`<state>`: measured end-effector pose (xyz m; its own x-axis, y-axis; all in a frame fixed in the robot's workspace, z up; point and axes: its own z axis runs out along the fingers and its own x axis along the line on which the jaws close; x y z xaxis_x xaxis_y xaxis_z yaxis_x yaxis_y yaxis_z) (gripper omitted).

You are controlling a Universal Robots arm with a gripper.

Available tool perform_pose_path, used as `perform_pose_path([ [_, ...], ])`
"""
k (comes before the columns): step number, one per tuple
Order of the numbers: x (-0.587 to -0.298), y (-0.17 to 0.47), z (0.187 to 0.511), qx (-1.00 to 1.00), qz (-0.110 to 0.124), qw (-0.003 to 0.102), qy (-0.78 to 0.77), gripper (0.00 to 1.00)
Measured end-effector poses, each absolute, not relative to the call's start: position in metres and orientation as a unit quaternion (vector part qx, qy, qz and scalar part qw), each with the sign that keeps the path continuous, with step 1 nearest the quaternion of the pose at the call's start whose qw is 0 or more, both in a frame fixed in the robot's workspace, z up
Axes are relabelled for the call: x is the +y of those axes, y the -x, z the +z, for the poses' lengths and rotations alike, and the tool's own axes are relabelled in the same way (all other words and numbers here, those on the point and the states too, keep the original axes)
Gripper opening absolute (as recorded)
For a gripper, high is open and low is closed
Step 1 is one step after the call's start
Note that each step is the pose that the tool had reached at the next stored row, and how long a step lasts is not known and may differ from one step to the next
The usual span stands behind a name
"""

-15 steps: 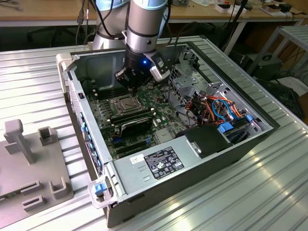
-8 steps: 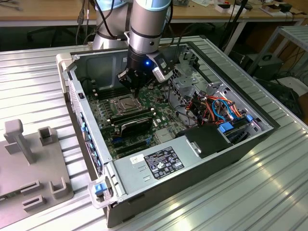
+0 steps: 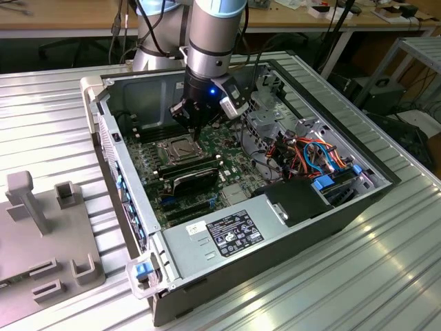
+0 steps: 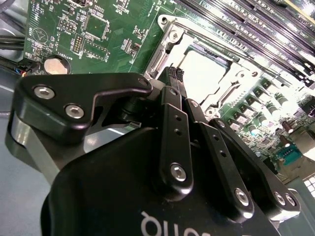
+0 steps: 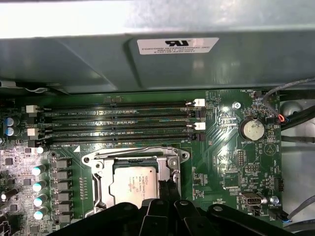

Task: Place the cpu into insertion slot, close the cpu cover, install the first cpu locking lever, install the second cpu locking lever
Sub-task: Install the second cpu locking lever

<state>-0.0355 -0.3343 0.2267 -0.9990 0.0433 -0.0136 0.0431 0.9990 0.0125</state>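
**End effector poised over the seated chip**

The black two-fingered end effector [image 3: 195, 129] hangs just above the processor area of the green motherboard [image 3: 227, 172] inside the open grey computer case [image 3: 289, 214]. In both wrist views its fingers [image 4: 174, 78] are drawn together to a narrow tip with nothing between them; the tip sits over one edge of the socket.

The cpu [image 5: 135, 184], a flat square chip with a dull silver-grey metal top, lies in the insertion slot [image 5: 101, 184], the square socket with a silvery rim. The cpu cover [image 5: 135, 156], a thin silvery metal frame with a large square opening, lies flat around the chip, so its top shows through the opening.

Long black memory slots [image 5: 118, 125] run beside the socket, and a round silver coin battery [image 5: 252, 130] sits well apart on the board. The case rests on a ribbed metal counter [image 3: 331, 276], near a grey moulded fixture [image 3: 41, 234] at the exterior view's left.
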Motion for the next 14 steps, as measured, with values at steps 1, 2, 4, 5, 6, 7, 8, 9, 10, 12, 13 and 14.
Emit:
perform_pose_path([
  [1,-0.3343,0.0355,0.2266,1.000,0.006,0.007,-0.022,0.11],
  [2,-0.3343,0.0355,0.2266,1.000,0.006,0.007,-0.022,0.11],
  [4,-0.3343,0.0354,0.2244,1.000,0.006,0.007,-0.022,0.11],
  [5,-0.3343,0.0355,0.2243,1.000,0.006,0.007,-0.022,0.11],
  [6,-0.3343,0.0355,0.2241,1.000,0.006,0.007,-0.022,0.11],
  [7,-0.3343,0.0355,0.2240,1.000,0.006,0.007,-0.022,0.11],
  [8,-0.3343,0.0355,0.2239,1.000,0.006,0.007,-0.022,0.11],
  [9,-0.3343,0.0355,0.2238,1.000,0.006,0.007,-0.022,0.11],
  [10,-0.3343,0.0355,0.2237,1.000,0.006,0.007,-0.022,0.11],
  [12,-0.3344,0.0352,0.2236,1.000,0.006,0.007,-0.022,0.11],
  [13,-0.3344,0.0348,0.2234,1.000,0.006,0.007,-0.022,0.11],
  [14,-0.3344,0.0343,0.2229,1.000,0.006,0.007,-0.022,0.11],
])
